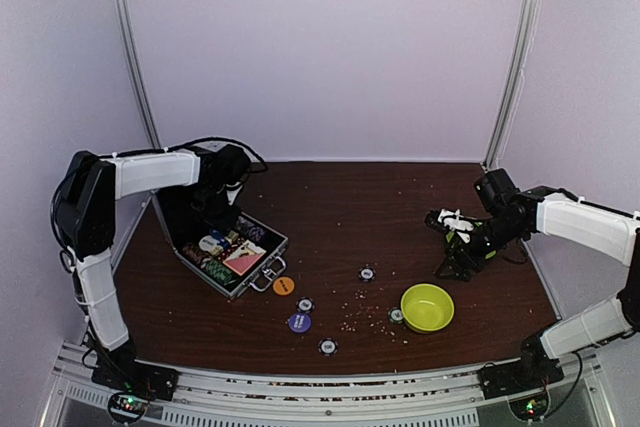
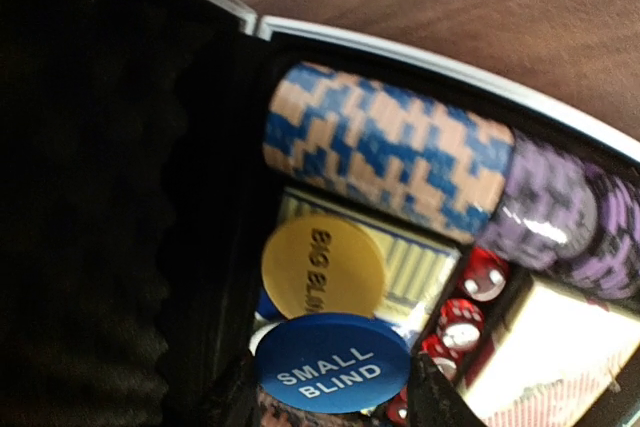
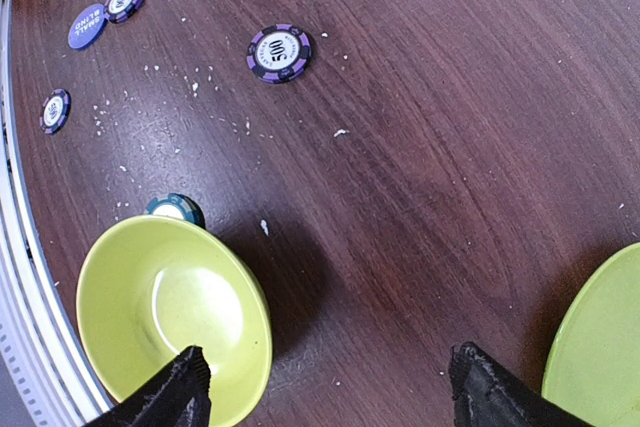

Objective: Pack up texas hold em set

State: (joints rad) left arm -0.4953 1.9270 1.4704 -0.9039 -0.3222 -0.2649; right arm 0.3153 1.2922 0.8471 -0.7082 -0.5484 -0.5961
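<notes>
The silver case (image 1: 232, 255) lies open at the left, black-lined, with rows of blue (image 2: 385, 152) and purple chips (image 2: 565, 217), red dice (image 2: 470, 307) and card decks inside. My left gripper (image 1: 215, 215) hovers over it, shut on a blue "SMALL BLIND" button (image 2: 333, 363) by its edges; a yellow "BIG BLIND" button (image 2: 322, 265) lies just beyond. My right gripper (image 1: 447, 262) is open and empty (image 3: 325, 392) above bare table. On the table lie an orange button (image 1: 284, 285), a blue-purple button (image 1: 299, 322) and several loose chips (image 1: 367, 273) (image 3: 279, 53).
A lime-green bowl (image 1: 427, 307) stands front right, by my right gripper's left finger (image 3: 165, 392); a teal chip (image 3: 175, 209) lies against it. Another lime-green bowl (image 3: 600, 347) shows at the right wrist view's right edge. Crumbs speckle the wood.
</notes>
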